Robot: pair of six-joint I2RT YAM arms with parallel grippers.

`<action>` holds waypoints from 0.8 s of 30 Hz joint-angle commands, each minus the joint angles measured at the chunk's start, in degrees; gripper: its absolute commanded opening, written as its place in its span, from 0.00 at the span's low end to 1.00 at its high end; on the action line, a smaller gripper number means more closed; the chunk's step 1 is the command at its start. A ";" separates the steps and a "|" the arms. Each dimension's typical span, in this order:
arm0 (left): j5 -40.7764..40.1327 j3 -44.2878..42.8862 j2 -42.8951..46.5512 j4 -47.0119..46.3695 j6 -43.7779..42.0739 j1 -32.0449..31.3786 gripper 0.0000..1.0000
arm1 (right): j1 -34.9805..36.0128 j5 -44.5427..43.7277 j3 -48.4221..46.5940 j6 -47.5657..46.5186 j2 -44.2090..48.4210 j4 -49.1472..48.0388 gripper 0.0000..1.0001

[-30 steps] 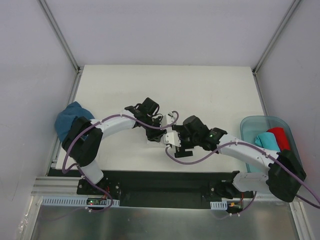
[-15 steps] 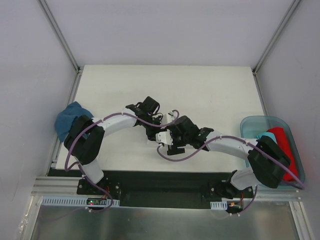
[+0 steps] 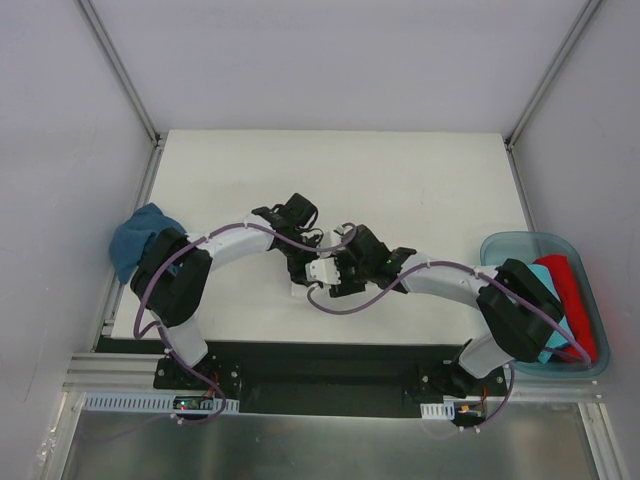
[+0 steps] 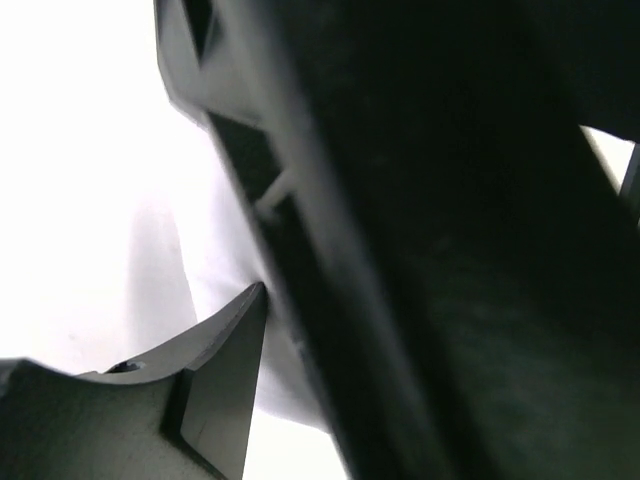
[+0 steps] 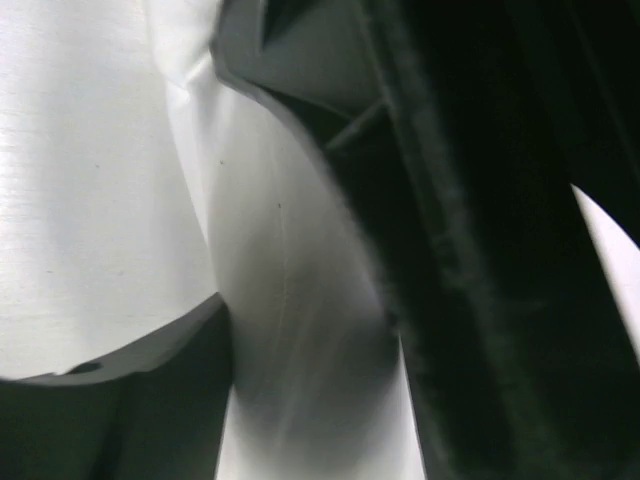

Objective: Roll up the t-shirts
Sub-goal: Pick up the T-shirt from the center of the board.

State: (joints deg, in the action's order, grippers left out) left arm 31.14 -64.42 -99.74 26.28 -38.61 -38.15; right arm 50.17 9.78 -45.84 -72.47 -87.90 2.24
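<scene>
Right jaws have slid left beside the left jaws (both clenched on the smooth, softly creased white t-shirt [image 5: 290, 330]).

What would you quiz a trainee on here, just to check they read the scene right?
1. True or false: the red t-shirt lies in the bin on the right.
2. Where are the left gripper and right gripper? A: close together near the middle of the table. B: over the bin. C: far apart.
3. Fill in: the blue t-shirt sits bunched at the table's ____ edge.

Key: 1 true; 2 A; 3 left.
</scene>
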 commanded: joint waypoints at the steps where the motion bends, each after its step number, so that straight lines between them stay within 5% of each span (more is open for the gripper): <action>1: 1.21 -0.61 -2.39 3.69 1.08 -0.96 0.45 | 3.70 4.28 -4.77 -7.60 -7.81 16.56 0.55; 6: -0.20 -1.75 -0.90 3.86 1.60 -0.44 0.45 | 4.06 7.88 -5.74 -12.17 -9.48 22.35 0.29; 13: -0.90 -11.40 3.67 7.46 5.39 9.40 0.47 | 3.18 6.31 -9.17 -9.98 -9.66 25.62 0.03; 17: -3.18 -15.81 7.01 7.91 4.69 17.12 0.49 | 0.81 4.02 -10.75 -6.03 -6.59 26.67 0.01; 24: -2.06 -19.60 11.76 7.91 4.24 20.22 0.54 | -0.60 2.88 -13.92 -3.03 -2.37 31.07 0.00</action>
State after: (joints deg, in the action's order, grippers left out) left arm 29.47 -78.81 -95.02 39.13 -38.59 -22.15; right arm 48.07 11.29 -61.23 -73.82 -92.01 17.08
